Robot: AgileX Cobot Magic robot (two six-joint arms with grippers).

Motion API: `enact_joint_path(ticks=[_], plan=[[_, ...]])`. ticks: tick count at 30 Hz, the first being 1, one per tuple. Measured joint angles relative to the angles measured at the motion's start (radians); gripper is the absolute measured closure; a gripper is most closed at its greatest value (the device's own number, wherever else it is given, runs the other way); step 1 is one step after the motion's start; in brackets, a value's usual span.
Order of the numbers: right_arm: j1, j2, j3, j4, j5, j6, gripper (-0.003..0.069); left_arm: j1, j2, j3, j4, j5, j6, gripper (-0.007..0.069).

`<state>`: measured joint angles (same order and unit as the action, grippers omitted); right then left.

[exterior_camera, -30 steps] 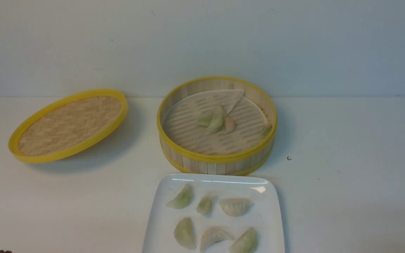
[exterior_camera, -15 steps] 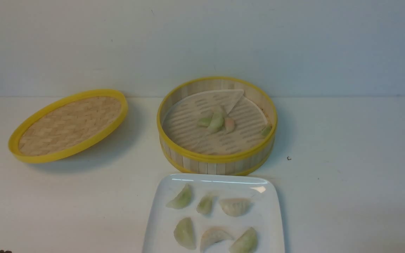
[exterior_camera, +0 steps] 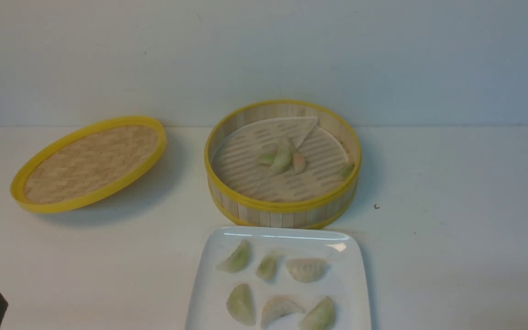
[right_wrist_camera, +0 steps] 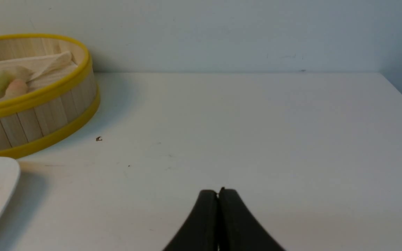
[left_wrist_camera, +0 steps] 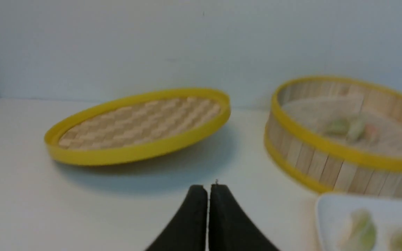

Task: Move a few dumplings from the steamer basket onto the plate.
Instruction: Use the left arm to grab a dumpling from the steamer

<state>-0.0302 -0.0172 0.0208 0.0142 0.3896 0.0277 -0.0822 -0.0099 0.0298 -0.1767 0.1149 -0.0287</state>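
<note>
Dumplings (exterior_camera: 281,156) in steamer basket (exterior_camera: 284,205) — up ahead, to right of your left pincer (left_wrist_camera: 209,190). Both pincers closed, nothing in them. Left one looks nearer — reach forward and right, past plate (exterior_camera: 358,275).

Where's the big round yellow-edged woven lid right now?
In the front view, the woven lid is on the robot's left, tilted on the white table, just left of the steamer basket.

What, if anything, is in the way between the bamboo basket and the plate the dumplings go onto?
Only the yellow-rimmed wall of the steamer basket; nothing visible stands between it and the plate.
</note>
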Motion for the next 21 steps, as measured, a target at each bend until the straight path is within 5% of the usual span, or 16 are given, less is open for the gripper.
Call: enact_joint_path(ticks=[6,9,11,15,21], plan=[[0.000,0.000,0.003,0.033,-0.026,0.018,0.0673,0.000,0.000,0.000,-0.143,-0.277,-0.046,0.0631],[0.000,0.000,0.009,0.127,-0.100,0.068,0.0673,0.000,0.000,0.000,-0.170,-0.411,-0.074,0.0631],[0.000,0.000,0.009,0.299,-0.216,0.158,0.0673,0.000,0.000,-0.051,-0.162,-0.424,-0.103,0.0631],[0.000,0.000,0.009,0.514,-0.314,0.242,0.0673,0.000,0.045,-0.237,-0.113,-0.220,-0.124,0.0631],[0.000,0.000,0.009,0.640,-0.384,0.215,0.0673,0.000,0.394,-0.700,-0.054,0.395,-0.059,0.0631]])
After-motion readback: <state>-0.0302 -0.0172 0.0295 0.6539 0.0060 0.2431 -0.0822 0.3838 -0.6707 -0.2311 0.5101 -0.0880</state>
